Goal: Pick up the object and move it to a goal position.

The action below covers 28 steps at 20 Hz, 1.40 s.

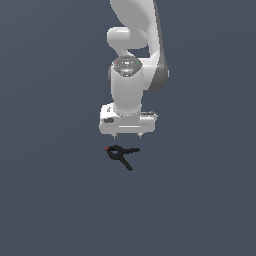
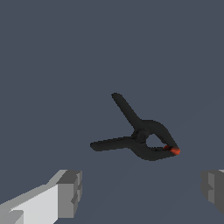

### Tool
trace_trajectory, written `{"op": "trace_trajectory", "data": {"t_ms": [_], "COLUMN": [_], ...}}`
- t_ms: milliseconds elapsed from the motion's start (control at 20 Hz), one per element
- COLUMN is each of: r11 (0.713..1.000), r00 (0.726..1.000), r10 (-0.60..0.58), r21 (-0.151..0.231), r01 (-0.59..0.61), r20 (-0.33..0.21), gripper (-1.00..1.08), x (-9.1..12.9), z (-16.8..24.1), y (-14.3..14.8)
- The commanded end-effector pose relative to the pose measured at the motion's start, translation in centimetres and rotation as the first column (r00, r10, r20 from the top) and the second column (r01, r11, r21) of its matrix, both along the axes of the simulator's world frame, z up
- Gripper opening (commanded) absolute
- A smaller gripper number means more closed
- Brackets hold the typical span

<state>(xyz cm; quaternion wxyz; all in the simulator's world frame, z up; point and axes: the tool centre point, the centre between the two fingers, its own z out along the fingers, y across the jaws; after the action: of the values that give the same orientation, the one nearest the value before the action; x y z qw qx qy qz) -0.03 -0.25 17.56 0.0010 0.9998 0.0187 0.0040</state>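
A bare simulated test scene, not a real room.

Both views are flat computer renders: a uniform slate-grey ground (image 1: 50,200) fills every corner of the frame, with no walls, furniture, horizon or texture. The white Panda arm (image 1: 131,85), entering from the top centre of the exterior view, has smooth, evenly shaded surfaces. Just below it, near the frame's centre, lies a small black spring clamp (image 1: 122,154) with a red tip, blocky at its edges. The wrist view shows the same plain grey around the clamp and the grey finger pads (image 2: 70,193) in its lower corners.
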Motion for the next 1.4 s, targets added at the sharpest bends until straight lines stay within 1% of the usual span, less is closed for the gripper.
{"op": "trace_trajectory", "data": {"t_ms": [0, 450, 900, 1150, 1350], "r11": [1.0, 0.997, 0.996, 0.991, 0.982], "r00": [1.0, 0.997, 0.996, 0.991, 0.982], "r10": [0.0, 0.073, 0.084, 0.13, 0.188], "r21": [0.0, -0.012, -0.013, -0.015, -0.018], "r01": [0.0, -0.074, -0.084, -0.13, -0.189], "r20": [0.0, -0.007, -0.007, -0.01, -0.012], "gripper": [1.0, 1.0, 1.0, 1.0, 1.0], "x": [0.0, -0.3, -0.3, -0.2, -0.2], "z": [0.0, 0.3, 0.2, -0.3, -0.9], "y": [0.0, 1.5, 1.4, 1.1, 0.8]}}
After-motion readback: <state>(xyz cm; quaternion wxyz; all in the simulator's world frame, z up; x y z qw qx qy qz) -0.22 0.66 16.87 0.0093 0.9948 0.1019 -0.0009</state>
